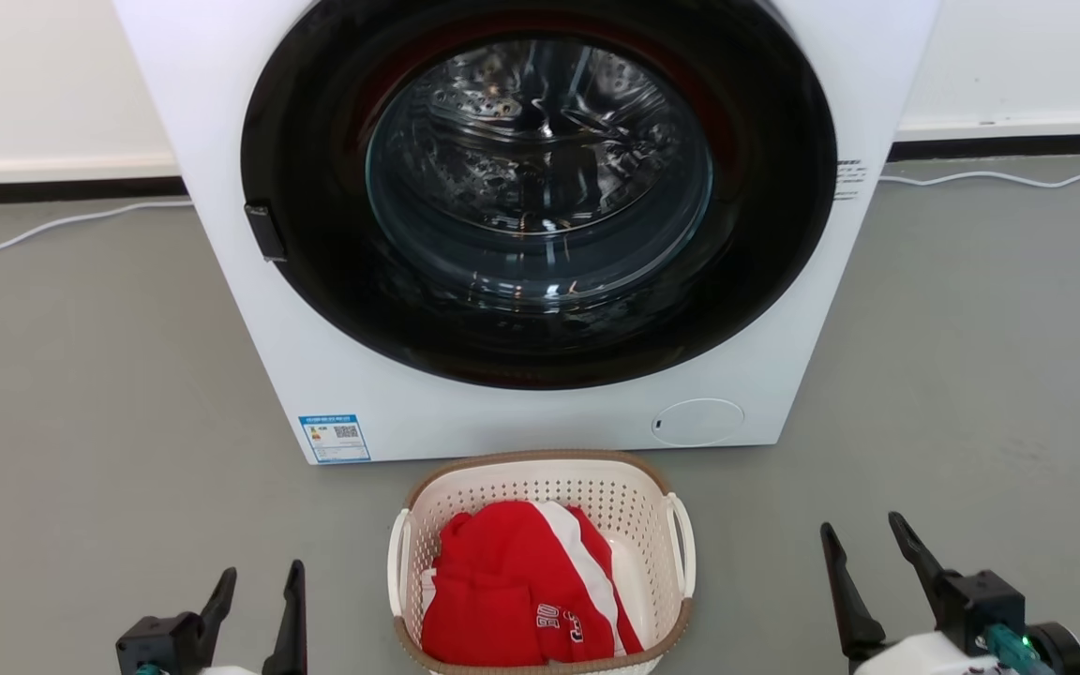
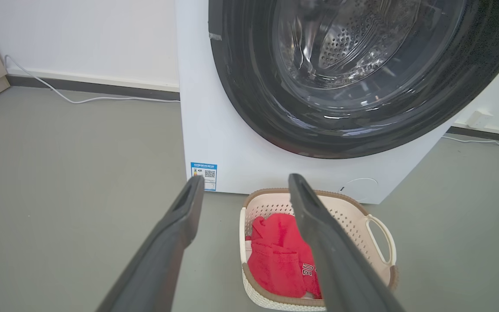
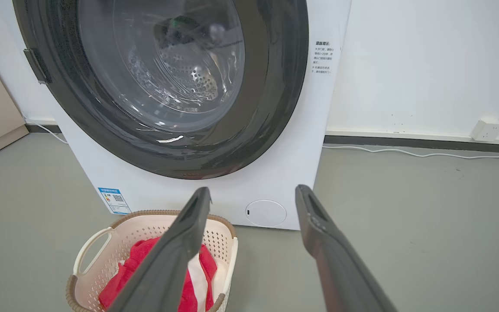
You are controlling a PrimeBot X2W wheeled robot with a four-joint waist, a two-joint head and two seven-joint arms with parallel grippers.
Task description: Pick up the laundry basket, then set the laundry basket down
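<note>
Left gripper (image 1: 262, 572) and right gripper (image 1: 861, 525), both spread wide and empty, flank the laundry basket (image 1: 540, 487); an uneven lift could spill its red clothes (image 1: 512, 591).

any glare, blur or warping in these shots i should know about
Head view: even light, sharp, with white glints on the washer door glass; the laundry basket is crisp. Left wrist view: the left gripper looks soft up close and the round door looks stretched. Right wrist view: the right gripper is likewise soft, with a glint low on the glass.
</note>
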